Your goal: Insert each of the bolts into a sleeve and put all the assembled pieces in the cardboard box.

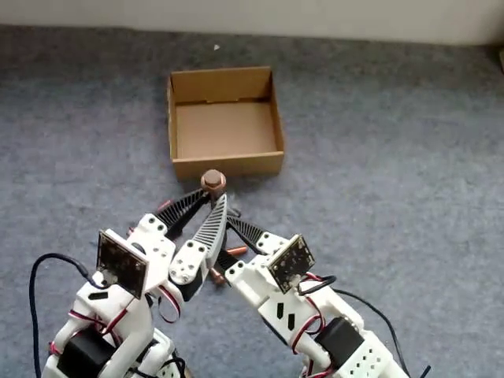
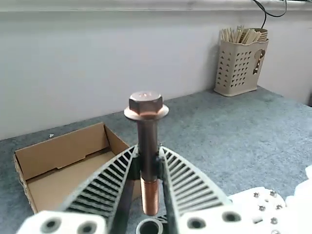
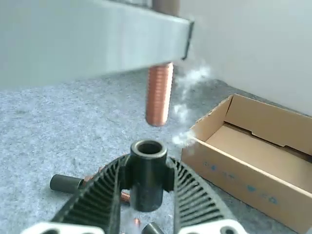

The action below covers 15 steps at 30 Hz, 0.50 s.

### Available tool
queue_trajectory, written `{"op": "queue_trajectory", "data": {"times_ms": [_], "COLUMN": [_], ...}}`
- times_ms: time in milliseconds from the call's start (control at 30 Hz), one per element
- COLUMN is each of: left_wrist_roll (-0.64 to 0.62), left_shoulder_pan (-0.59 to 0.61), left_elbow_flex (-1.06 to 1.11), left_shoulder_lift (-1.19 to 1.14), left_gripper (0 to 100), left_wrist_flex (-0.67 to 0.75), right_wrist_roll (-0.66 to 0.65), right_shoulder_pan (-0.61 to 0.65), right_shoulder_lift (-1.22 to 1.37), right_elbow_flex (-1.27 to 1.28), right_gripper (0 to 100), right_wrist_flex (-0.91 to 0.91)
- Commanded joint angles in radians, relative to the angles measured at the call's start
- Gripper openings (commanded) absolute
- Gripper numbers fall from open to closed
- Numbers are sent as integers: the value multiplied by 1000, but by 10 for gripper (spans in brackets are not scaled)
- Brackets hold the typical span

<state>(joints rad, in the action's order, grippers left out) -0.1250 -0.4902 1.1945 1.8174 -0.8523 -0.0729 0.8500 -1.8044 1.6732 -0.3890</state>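
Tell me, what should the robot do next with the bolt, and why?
Probably ease the left hand straight down. It holds the bolt upright, threaded end down, just above the open top of the sleeve in the right hand, and they look nearly lined up, so lowering should slide it in.

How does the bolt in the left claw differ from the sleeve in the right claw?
The bolt is coppery brown, the sleeve black. The bolt is solid, threaded, hex-headed; the sleeve a plain hollow tube. The bolt hangs above the sleeve, not yet inside. Both stand upright.
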Motion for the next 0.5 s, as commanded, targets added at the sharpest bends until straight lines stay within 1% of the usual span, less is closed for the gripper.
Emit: {"op": "queue_trajectory", "data": {"times_ms": [0, 167, 333, 467], "left_wrist_roll": [9, 9, 9, 9], "left_shoulder_pan": [-19, -16, 33, 30], "left_elbow_flex": [-28, -15, 8, 28], "left_shoulder_lift": [12, 12, 12, 12], "left_gripper": [5, 5, 5, 5], "left_wrist_flex": [-2, -3, -3, -3], "right_wrist_roll": [-5, -5, -3, -3], "right_shoulder_pan": [-13, -13, -13, -13], "right_shoulder_lift": [-10, -10, -10, -10], "right_elbow_flex": [8, 8, -22, -33], "right_gripper": [5, 5, 5, 5], "right_wrist_flex": [27, 27, 25, 24]}}
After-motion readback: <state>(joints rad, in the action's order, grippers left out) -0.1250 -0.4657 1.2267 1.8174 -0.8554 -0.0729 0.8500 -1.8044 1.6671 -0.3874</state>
